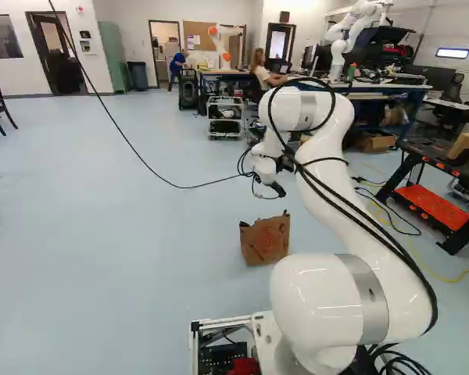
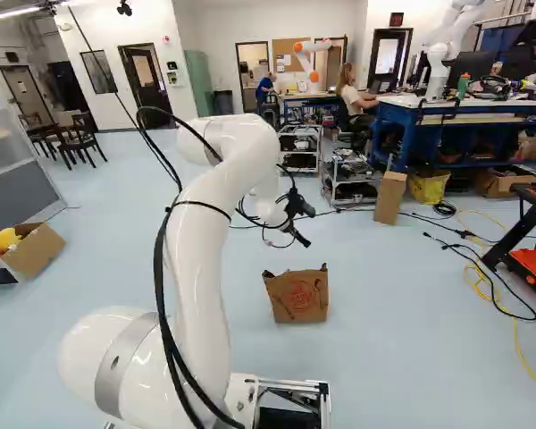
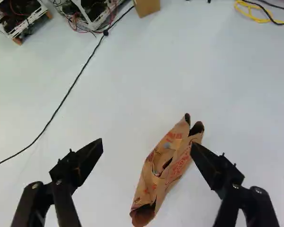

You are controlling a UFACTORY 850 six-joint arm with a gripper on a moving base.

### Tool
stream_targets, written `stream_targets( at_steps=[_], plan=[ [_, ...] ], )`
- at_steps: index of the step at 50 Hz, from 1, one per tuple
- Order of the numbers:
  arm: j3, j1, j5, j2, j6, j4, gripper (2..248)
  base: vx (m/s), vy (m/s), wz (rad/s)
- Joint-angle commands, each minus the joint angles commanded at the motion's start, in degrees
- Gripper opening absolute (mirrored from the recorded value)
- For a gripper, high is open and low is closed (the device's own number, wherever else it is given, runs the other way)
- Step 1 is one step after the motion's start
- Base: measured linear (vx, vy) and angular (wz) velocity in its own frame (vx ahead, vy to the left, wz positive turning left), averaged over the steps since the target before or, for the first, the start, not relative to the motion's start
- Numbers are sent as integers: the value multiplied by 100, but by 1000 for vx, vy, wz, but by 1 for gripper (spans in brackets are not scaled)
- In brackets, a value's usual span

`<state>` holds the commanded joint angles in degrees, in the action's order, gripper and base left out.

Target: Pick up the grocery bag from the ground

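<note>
Claw (image 3: 146, 144) spread and empty above the grocery bag (image 2: 297, 299) on the near floor (image 2: 402, 349), approach seemingly well along, with lowering, gripping and lifting undone.

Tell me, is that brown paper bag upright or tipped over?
Upright: the bag stands on the floor, its top corners poking up.
</note>
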<state>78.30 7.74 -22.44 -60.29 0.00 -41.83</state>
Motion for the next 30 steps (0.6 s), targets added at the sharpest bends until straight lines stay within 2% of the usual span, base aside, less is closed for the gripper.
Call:
stream_targets(
  at_steps=[30],
  plan=[
    [1014,226,842,-893,0,-743,247,0,0,0]
  ],
)
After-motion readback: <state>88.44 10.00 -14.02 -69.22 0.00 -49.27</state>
